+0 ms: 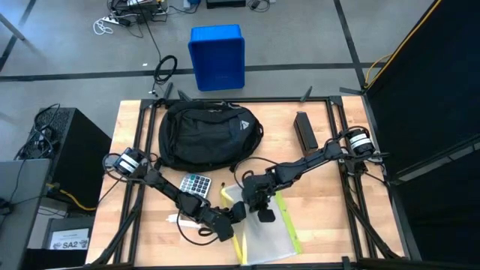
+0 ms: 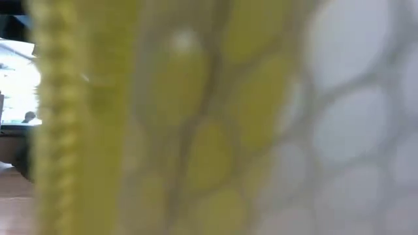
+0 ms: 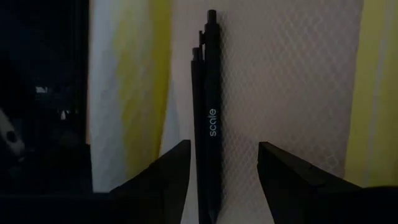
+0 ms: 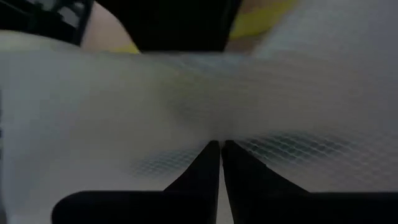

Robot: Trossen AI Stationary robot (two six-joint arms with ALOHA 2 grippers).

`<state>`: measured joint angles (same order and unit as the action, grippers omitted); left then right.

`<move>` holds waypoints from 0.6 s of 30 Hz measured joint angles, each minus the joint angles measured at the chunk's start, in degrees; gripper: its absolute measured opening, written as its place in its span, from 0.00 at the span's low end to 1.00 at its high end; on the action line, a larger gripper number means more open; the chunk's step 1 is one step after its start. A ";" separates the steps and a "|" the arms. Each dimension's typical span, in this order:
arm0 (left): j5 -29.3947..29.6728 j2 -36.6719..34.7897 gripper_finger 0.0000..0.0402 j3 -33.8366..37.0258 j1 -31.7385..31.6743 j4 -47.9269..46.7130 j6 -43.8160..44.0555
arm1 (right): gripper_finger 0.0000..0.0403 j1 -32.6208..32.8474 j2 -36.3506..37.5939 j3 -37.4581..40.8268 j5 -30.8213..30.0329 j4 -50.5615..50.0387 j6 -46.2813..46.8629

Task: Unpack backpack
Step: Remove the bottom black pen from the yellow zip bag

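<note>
— Where's the backpack [image 1: 206, 135] right now?

— Lying at the far side of the counter [image 1: 322, 217], about the middle, black and rounded, pale triangular logo facing up. Neither arm is touching it.

— So what are the arms busy with?

— Both are down at the near edge, over a translucent mesh pouch [image 1: 270, 238] with yellow trim. The right tool [image 1: 265, 214] is at the pouch's far end, its fingers [image 4: 205, 174] pressed together, and the mesh fabric sits right at their tips. It looks pinched on the pouch, going by the right wrist view.

— And the left one?

— The left tool [image 1: 237, 212] reaches in from the pouch's left side. Its fingers [image 3: 168, 180] stand partly apart, and a black pen [image 3: 210, 118] with white lettering runs up between them, lying against the mesh. I can't tell whether the pen is inside the pouch or on it. The fingers don't seem to touch the pen on either side.

— Anything else out on the counter?

— A calculator [image 1: 196, 184] just in front of the backpack, beside the left arm. A dark flat oblong thing [image 1: 304, 129] to the right of the backpack. Beyond the counter, on the floor, a blue plastic bin [image 1: 217, 56].

— The low camera?

— Filled with yellow trim and mesh [image 2: 261, 130] pressed close against it.
</note>
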<state>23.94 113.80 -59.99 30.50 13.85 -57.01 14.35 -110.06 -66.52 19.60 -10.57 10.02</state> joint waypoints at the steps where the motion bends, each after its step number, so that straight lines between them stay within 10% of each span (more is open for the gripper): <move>1: -0.11 0.17 0.39 -0.06 -0.10 0.04 0.04 | 0.00 0.00 0.00 0.00 0.50 0.04 0.01; 18: 0.36 0.46 0.39 -0.70 -0.07 0.04 0.34 | 0.00 0.26 8.21 -0.07 -8.95 -13.55 12.39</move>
<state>24.30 114.26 -60.69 30.44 13.89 -56.68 14.61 -101.85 -66.59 10.65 -24.12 22.41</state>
